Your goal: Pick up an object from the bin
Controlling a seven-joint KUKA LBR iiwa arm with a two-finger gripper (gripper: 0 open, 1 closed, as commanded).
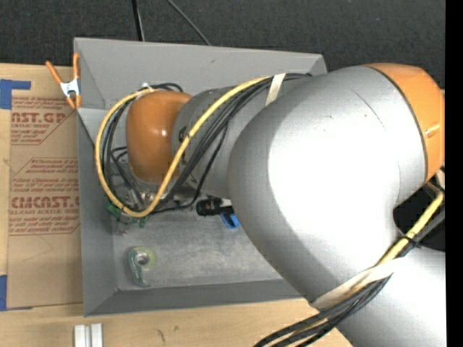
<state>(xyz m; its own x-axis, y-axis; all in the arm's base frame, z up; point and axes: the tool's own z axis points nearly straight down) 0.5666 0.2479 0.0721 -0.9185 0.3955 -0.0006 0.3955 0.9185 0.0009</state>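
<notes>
My gripper [130, 202] is low in the left part of the bin, close to the left wall and mostly hidden beneath the arm's orange cover and cables. A small green thing [114, 210] lies right at the gripper's lower left, against the wall; whether it is being touched is unclear. A clear, greenish round thing [141, 260] rests on the bin floor near the front left corner, a short way below the gripper. A small black and blue thing [219, 211] lies to the gripper's right, at the edge of the arm.
The big grey arm covers the right and middle of the bin and hides whatever lies beneath it. The bin's left wall is very near the gripper. Bare grey floor shows along the front, between the greenish round thing and the arm.
</notes>
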